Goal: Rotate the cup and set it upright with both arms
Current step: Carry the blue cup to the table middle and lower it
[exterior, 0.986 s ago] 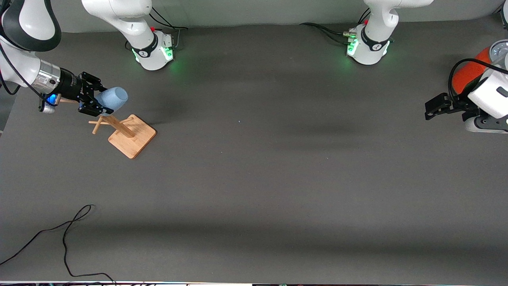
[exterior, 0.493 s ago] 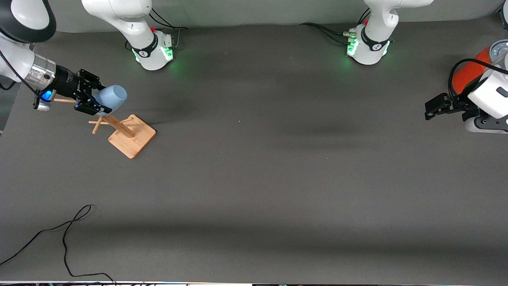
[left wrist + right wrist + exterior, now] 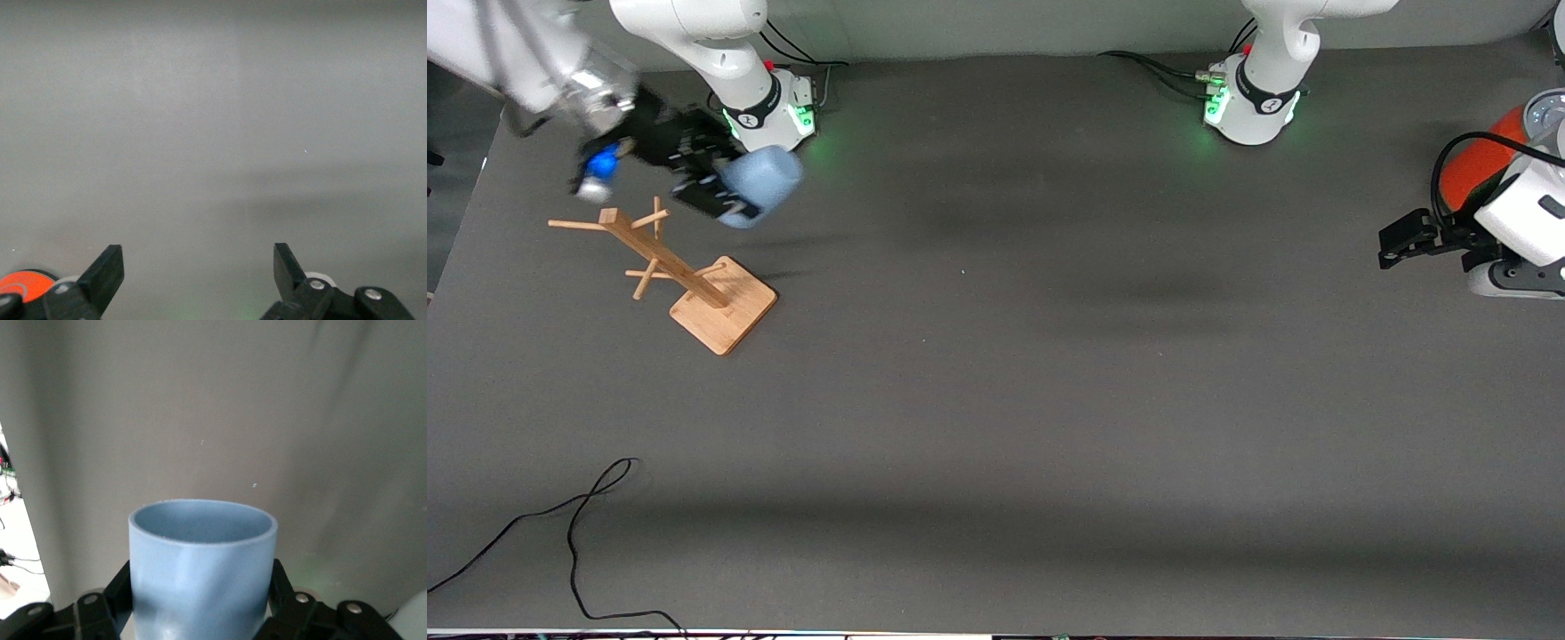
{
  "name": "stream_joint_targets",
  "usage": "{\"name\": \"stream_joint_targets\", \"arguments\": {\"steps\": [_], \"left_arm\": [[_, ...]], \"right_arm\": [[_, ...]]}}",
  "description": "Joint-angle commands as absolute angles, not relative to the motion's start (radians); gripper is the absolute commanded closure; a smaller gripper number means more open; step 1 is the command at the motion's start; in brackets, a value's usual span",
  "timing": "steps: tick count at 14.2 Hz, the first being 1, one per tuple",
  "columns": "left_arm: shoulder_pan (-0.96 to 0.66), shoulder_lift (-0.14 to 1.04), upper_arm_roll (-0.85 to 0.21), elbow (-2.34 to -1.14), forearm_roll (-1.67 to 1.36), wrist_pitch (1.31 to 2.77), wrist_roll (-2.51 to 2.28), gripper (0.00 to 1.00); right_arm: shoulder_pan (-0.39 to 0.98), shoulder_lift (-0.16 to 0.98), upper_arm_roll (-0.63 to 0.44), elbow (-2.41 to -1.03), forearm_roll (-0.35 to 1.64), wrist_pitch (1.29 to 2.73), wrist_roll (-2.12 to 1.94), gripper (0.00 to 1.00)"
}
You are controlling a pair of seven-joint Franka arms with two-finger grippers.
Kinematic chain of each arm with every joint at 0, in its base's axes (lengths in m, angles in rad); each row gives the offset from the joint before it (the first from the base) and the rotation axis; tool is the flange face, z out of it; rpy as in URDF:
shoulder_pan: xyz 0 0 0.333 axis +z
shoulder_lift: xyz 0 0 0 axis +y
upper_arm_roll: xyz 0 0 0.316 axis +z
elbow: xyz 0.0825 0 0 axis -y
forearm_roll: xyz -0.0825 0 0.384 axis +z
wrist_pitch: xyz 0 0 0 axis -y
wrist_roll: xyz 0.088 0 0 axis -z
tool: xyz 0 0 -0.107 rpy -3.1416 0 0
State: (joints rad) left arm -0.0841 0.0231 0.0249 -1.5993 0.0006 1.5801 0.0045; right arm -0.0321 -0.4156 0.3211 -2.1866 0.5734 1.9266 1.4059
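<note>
Right gripper (image 3: pixel 725 191) is clamped on the cup (image 3: pixel 763 185), and I see it up in the air over the table (image 3: pixel 996 400) just in front of the right arm's base (image 3: pixel 769 111). On my front view the cup lies on its side, with its mouth between the black fingers (image 3: pixel 710 203) and its base turned toward the middle of the table. In the right wrist view the cup (image 3: pixel 202 567) fills the low part, its open rim tipped toward the camera, and one finger (image 3: pixel 107 603) presses on each side of it. Below the gripper, nearer to the front camera, stands the rack (image 3: pixel 676 276), apart from the cup. Left gripper (image 3: pixel 1400 238) waits at the left arm's end of the table, beside the can (image 3: pixel 1476 164). Its fingers (image 3: pixel 103 277) stand wide apart and hold nothing.
</note>
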Motion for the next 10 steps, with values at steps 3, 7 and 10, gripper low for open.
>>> {"name": "stream_joint_targets", "arguments": {"steps": [3,7,10], "left_arm": [[-0.086,0.029,0.026,-1.578,0.012,1.574,0.017,0.00],[-0.086,0.029,0.026,-1.578,0.012,1.574,0.017,0.00],[-0.086,0.029,0.026,-1.578,0.012,1.574,0.017,0.00]], "right_arm": [[-0.046,-0.241,0.691,-2.167,0.494,2.205,1.624,0.48],[-0.031,0.038,0.865,-2.168,0.167,2.414,1.908,0.48],[0.021,0.234,0.891,-2.149,-0.154,2.486,2.183,0.48]]}}
